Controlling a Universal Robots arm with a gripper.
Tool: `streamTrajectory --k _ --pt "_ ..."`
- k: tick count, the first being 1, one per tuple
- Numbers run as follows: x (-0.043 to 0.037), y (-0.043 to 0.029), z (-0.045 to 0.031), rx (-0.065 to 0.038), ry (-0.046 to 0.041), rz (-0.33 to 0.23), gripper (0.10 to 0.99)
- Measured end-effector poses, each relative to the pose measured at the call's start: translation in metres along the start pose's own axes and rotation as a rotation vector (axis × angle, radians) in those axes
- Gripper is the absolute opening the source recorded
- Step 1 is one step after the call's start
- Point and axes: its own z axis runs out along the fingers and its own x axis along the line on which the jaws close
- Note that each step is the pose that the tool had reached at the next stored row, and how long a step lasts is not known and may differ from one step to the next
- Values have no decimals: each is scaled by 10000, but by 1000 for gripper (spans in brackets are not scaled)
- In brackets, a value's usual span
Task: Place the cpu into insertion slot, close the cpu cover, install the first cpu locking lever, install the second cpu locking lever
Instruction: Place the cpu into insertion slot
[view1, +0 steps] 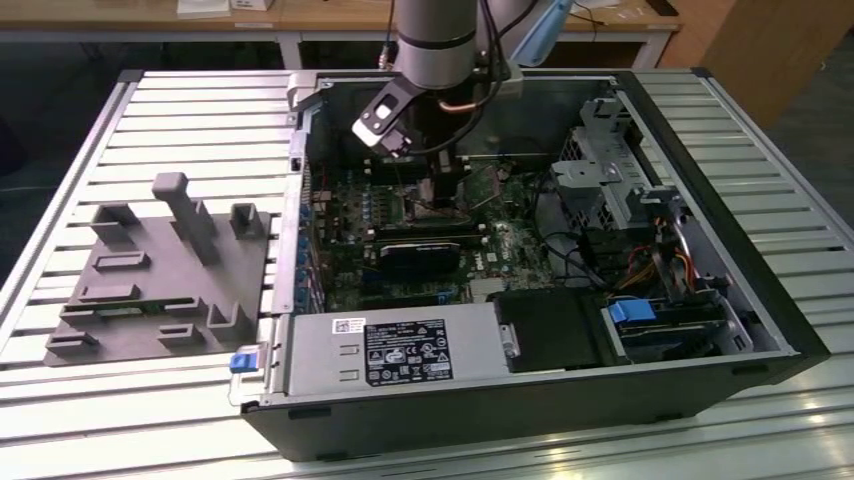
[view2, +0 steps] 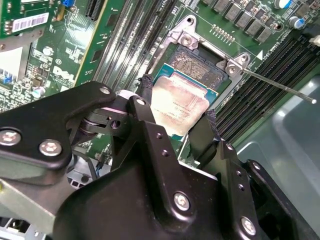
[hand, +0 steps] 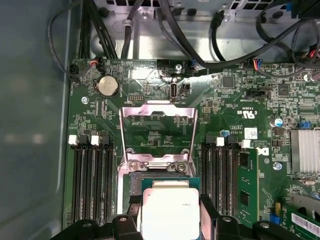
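The cpu (view2: 181, 102) (hand: 170, 212) is a flat square chip. It has a dull silver-grey metal top, slightly stained, and a thin green border. It sits between the two black fingers (view2: 145, 86) of the gripper (view2: 177, 104) (hand: 169, 209), which press against two opposite edges of the chip, so the gripper is closed on the cpu.

The chip hangs just over the insertion slot (view2: 200, 64) (hand: 134, 184). Both wrist views show part of the slot's dark, finely textured square bed beyond the chip's edge. Whether the cpu touches that bed cannot be told.

In the first wrist view the cpu cover (hand: 160, 108), a thin silvery frame with a cut-out centre, is swung open and away from the slot, hinged at two screws. In the second wrist view a thin metal locking lever (view2: 280, 82) juts out unlatched from the slot's corner, over long black memory slots (view2: 260, 95).

A round silver coin battery (hand: 107, 86) lies on the green circuit board (hand: 225, 100).

In the exterior view the gripper (view1: 434, 192) reaches down into the open black computer case (view1: 534, 410). The case lies on a ribbed metal surface (view1: 761, 130), with a grey moulded fixture (view1: 160, 280) on the exterior view's left.
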Motion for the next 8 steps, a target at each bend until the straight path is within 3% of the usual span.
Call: streamTrajectory --k 8 --pt "37 -15 61 1 -4 -1 541"
